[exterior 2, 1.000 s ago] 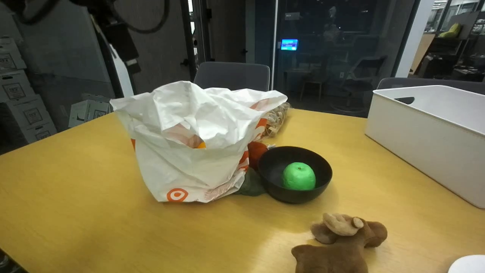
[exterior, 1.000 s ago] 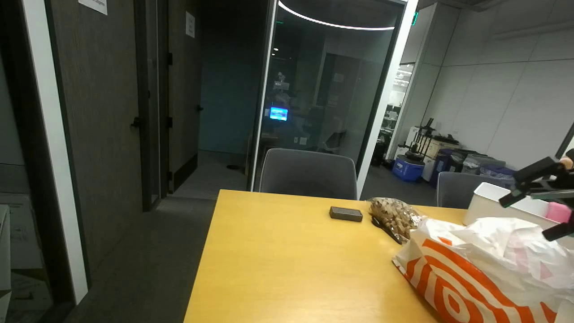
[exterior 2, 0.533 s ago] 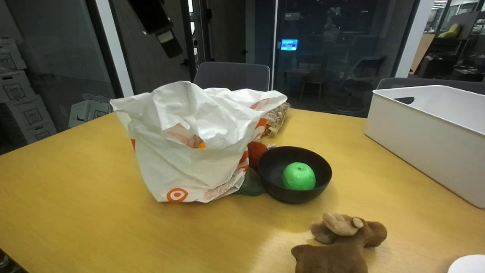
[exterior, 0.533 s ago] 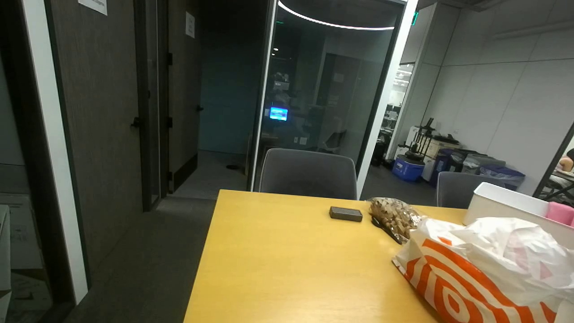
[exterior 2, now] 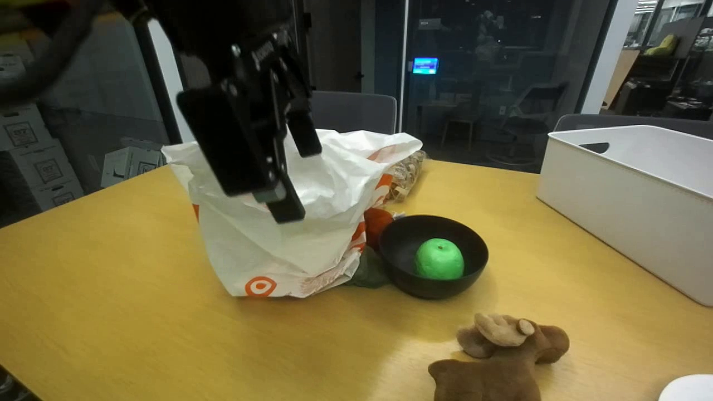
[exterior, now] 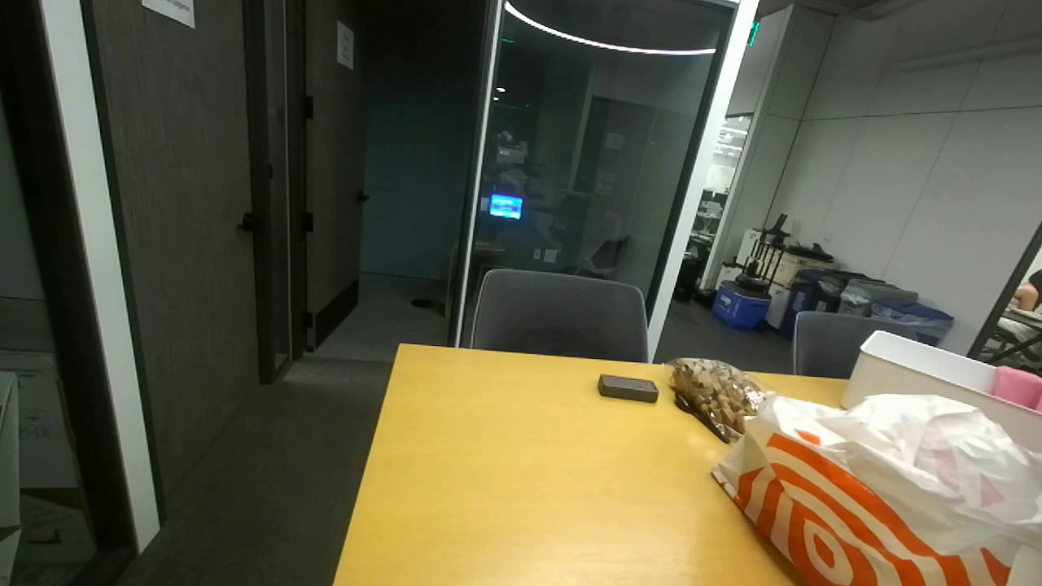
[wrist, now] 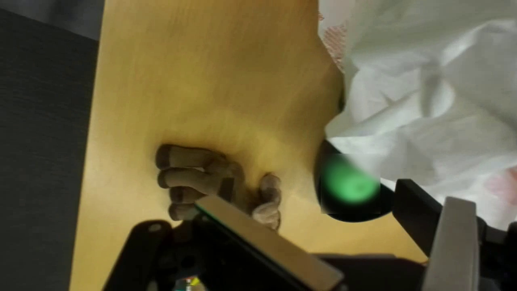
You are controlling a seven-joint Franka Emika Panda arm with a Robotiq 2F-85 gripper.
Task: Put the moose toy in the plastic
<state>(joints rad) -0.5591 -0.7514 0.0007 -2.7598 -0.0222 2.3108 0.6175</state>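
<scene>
The brown moose toy [exterior 2: 496, 367] lies on the table at the near edge of an exterior view. In the wrist view the moose toy [wrist: 190, 178] is at lower left, partly hidden by a finger. The white plastic bag with orange print [exterior 2: 250, 245] stands crumpled on the table; it also shows in an exterior view [exterior: 887, 496] and the wrist view [wrist: 436, 101]. My gripper [exterior 2: 296, 172] is open and empty, in the air in front of the bag in that view. In the wrist view its fingers [wrist: 317, 190] are wide apart, above the toy and a bowl.
A black bowl [exterior 2: 398, 278] holding a green fruit [exterior 2: 440, 259] stands beside the bag. A red-orange item [exterior 2: 377, 223] and dark green item [exterior 2: 367, 270] sit between them. A white bin [exterior 2: 624, 206] is at right. A clear bag of brown pieces [exterior: 716, 391] and dark block [exterior: 628, 388] lie behind.
My gripper has left an exterior view at its right edge. In an exterior view it has come down from the upper left and appears much larger. The toy and bag have not moved.
</scene>
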